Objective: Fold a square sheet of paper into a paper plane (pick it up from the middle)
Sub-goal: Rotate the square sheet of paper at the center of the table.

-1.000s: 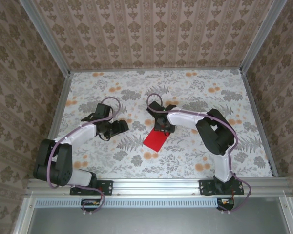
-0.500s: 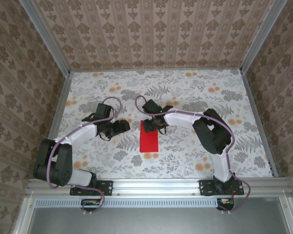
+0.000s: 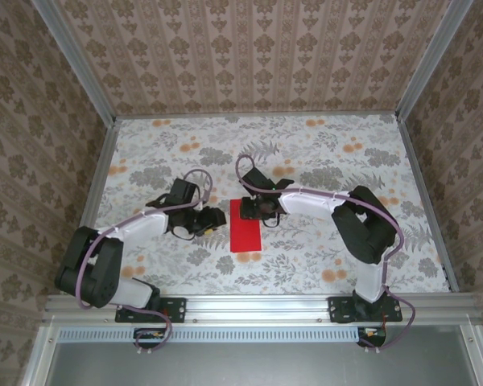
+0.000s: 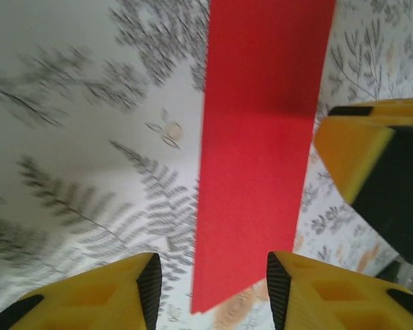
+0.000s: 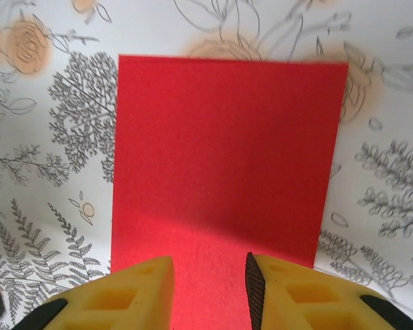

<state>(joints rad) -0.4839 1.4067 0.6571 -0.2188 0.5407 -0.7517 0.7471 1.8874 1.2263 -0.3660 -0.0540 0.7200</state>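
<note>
Your left gripper (image 3: pixel 216 219) has swung right to the paper's left edge. The square sheet of paper (image 3: pixel 244 227), skewed a second ago, now lies straight, a red strip, seemingly folded in half, flat on the table (image 3: pixel 330 153) near its middle. Your right gripper (image 3: pixel 255 208) sits over the strip's far end. Both pairs of fingers stand partly apart, the right pair narrower, and neither pinches paper. Pin the far end, then bring the left fingers in low along the edge so the layers don't slip.
</note>
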